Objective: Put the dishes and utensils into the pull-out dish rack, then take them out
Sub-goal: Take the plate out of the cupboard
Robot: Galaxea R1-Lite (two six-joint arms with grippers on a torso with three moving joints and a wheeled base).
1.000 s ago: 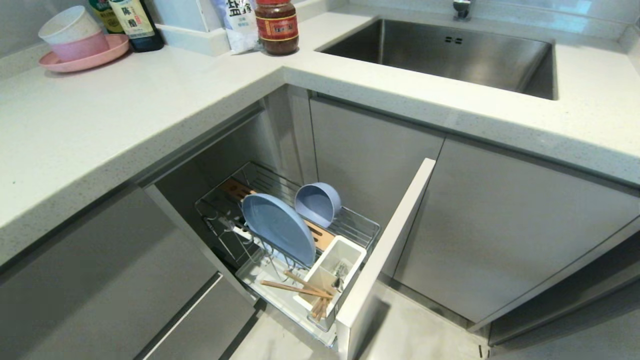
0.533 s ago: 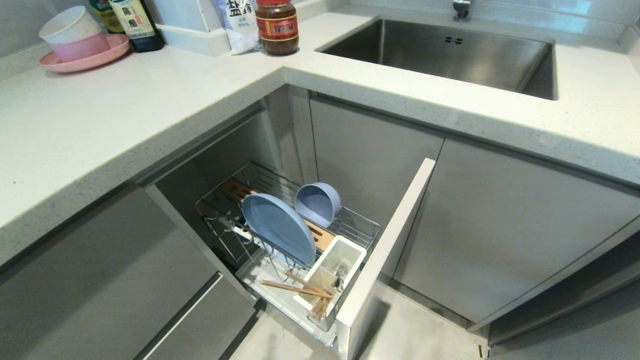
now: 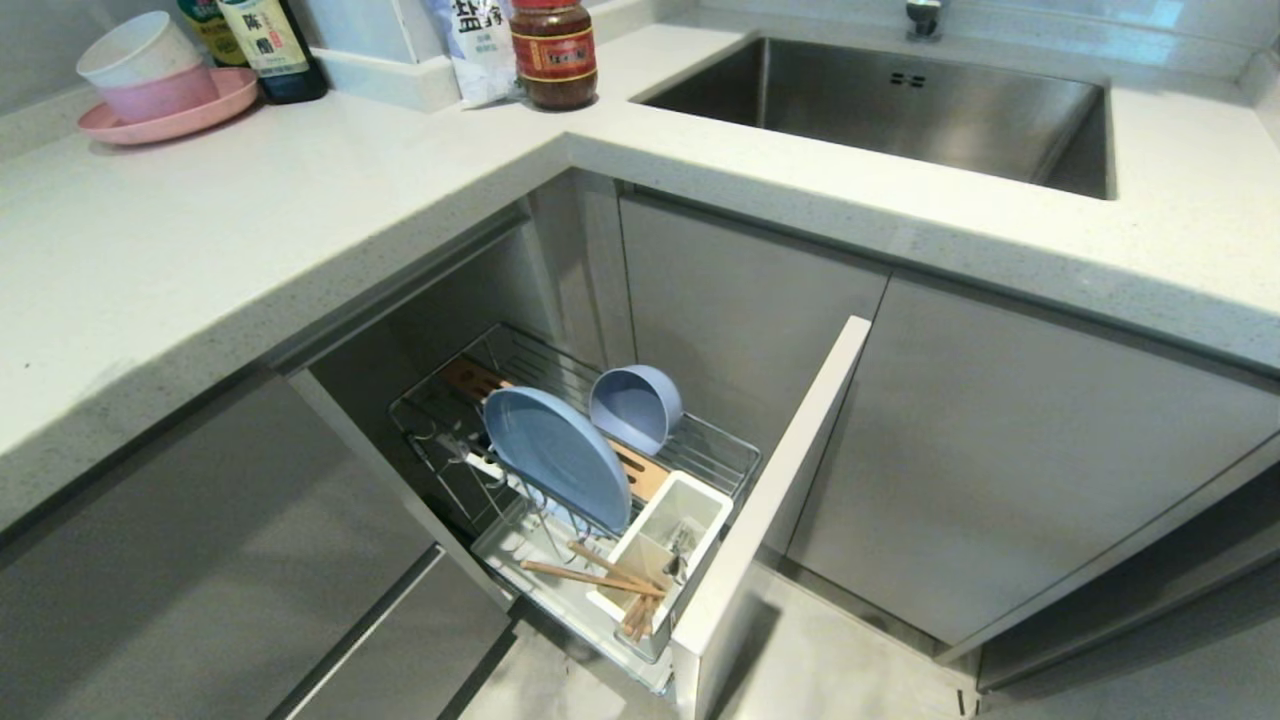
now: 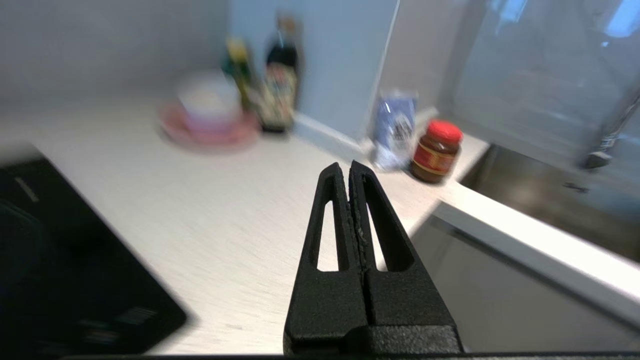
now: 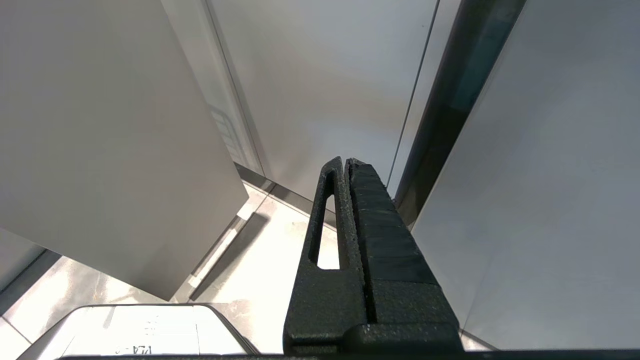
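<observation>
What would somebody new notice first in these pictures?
Probably the pull-out dish rack standing open under the counter corner, with a light-blue plate on edge and a blue-grey bowl behind it. Next, the chopsticks sticking out of its white utensil cup.

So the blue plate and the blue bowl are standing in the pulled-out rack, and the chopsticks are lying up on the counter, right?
Not quite. The head view shows the chopsticks down in the pull-out dish rack, leaning from its white utensil cup, not on the counter. The blue plate and blue bowl do stand in the rack.
</observation>
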